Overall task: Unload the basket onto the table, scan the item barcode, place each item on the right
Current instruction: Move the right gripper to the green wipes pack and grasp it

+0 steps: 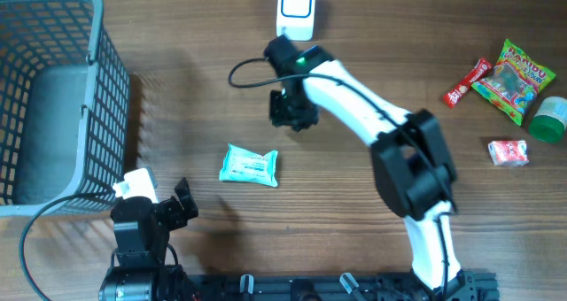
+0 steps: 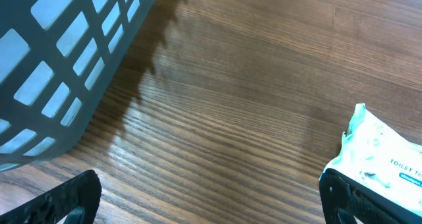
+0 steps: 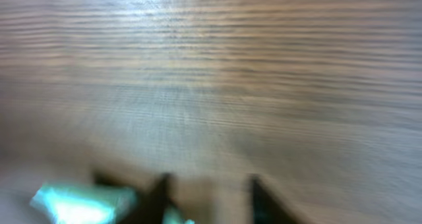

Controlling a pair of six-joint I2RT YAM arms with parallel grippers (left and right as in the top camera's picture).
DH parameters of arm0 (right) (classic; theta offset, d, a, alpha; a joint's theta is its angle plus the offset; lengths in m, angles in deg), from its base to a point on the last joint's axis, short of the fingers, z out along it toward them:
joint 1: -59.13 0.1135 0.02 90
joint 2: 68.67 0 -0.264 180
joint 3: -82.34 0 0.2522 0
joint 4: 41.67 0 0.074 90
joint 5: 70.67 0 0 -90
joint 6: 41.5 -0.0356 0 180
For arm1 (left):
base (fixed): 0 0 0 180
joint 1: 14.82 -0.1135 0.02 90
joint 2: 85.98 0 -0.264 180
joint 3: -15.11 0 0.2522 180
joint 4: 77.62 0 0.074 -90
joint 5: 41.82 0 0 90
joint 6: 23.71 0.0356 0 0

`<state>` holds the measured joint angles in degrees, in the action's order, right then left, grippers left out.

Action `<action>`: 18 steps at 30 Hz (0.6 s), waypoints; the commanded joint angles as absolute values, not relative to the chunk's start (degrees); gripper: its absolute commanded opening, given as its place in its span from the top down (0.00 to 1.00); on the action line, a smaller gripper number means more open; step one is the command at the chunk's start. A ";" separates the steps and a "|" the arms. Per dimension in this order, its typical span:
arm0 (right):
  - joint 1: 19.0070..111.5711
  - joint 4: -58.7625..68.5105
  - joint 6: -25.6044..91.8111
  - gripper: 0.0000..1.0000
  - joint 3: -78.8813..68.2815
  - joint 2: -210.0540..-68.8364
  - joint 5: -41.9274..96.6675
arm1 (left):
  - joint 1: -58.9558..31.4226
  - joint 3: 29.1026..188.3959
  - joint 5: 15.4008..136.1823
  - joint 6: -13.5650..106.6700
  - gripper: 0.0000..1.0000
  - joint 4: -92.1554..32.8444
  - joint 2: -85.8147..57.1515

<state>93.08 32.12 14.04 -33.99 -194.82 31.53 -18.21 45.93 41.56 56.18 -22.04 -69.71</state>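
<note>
Count: 1 tissue pack (image 1: 249, 165), 1 basket (image 1: 53, 97), 1 scanner (image 1: 297, 9) | left tool (image 2: 210, 196): wide open, empty | right tool (image 1: 292, 113): fingers partly apart, blurred, empty | pack lies on desk (image 1: 177, 97), 7 o'clock from right tool

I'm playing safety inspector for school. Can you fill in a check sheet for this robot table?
Surface: wooden table, no spills seen.
Job's things: white scanner at the far edge; tissue pack lying flat near the middle, not held.
Clutter: Haribo bag, red candy stick, green round container and small red-and-white packet, all at the right.
Grippers: left gripper wide open, empty, near the pack; right gripper fingers apart, nothing between them, blurred view.
Cables: black cable loop by the right wrist; another cable by the left arm.
Surroundings: grey basket at the left.
</note>
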 commanded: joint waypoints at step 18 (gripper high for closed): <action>101.52 22.90 70.96 0.05 -24.68 -192.74 44.58 | -18.19 45.80 41.02 56.88 0.00 -22.17 -69.86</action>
<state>99.90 25.12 66.46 -24.54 -191.32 45.63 -18.21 45.93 41.56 56.18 -22.02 -69.71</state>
